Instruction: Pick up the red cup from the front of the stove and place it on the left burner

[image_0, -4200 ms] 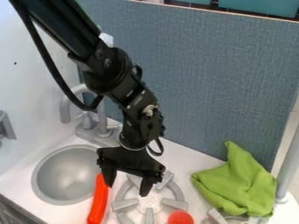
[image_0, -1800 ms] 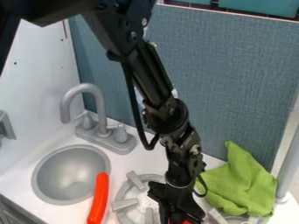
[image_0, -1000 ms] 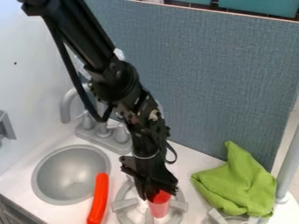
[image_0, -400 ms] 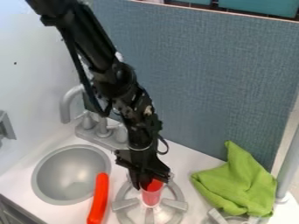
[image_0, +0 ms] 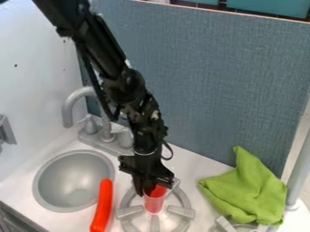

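jaws of the black gripper (image_0: 148, 190), in the lower middle of the frame: clamped on the upper part of a translucent red cup (image_0: 154, 204), at its rim. the cup is roughly upright, narrower toward its base, and appears over the middle of a grey stove burner (image_0: 129, 211) with a round ring and radiating bars; whether its base touches the burner cannot be told. above the jaws, the black arm (image_0: 109, 50) runs up to the upper left of the frame, a dark cable looping along it. to the left of the burner, in the lower left, lies an elongated orange-red object (image_0: 103, 206), its upper end overlapping the right edge of the round grey sink (image_0: 60, 190) in this view. behind the sink stands a grey faucet (image_0: 75, 102) with a curved spout, partly hidden by the arm. at lower right, a crumpled green cloth (image_0: 248, 192) rests on the white counter (image_0: 196, 161) and partly covers a second burner (image_0: 224, 224). a blue-grey panel (image_0: 224, 86) rises behind the counter; a white wall (image_0: 36, 68) occupies the left, and teal containers (image_0: 269, 7) lie along the upper right edge.
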{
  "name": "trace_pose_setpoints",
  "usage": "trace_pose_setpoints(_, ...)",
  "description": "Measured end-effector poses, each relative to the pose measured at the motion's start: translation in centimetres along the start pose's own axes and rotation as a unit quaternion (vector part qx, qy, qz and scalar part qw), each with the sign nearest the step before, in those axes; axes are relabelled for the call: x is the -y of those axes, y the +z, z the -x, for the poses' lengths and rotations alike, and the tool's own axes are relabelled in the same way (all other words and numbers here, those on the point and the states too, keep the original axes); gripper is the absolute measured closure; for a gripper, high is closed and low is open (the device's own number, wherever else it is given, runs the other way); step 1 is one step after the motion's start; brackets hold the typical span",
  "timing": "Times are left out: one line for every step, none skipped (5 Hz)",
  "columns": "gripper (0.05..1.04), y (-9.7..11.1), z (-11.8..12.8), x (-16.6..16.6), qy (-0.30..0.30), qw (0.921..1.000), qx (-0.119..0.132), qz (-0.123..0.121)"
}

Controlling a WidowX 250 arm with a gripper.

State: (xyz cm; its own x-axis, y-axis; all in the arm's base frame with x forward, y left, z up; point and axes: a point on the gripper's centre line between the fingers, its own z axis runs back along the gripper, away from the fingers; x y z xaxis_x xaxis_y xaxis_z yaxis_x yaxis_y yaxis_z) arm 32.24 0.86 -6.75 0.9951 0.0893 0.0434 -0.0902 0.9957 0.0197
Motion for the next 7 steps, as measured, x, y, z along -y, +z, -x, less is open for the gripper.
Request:
trace_pose_setpoints(0.963,-0.3,-0.4,-0.1,0.007,1.0000,-0.003,0.003)
trace_pose_setpoints(0.766,-0.4,-0.3,0.1,0.005,0.9998,-0.011,0.016)
trace_pose_setpoints(0.476,-0.4,-0.2,0.2,0.018,0.9996,-0.014,0.019)
trace_pose_setpoints(0.182,1.0,0.0,0.1,0.027,0.9994,-0.001,0.021)
trace_pose_setpoints(0.071,3.4,0.7,-0.5,0.052,0.9985,0.018,0.006)
trace_pose_setpoints(0.076,7.5,1.4,0.3,0.039,0.9971,0.048,-0.044)
trace_pose_setpoints(0.079,8.7,2.9,3.1,-0.017,0.9982,0.051,-0.028)
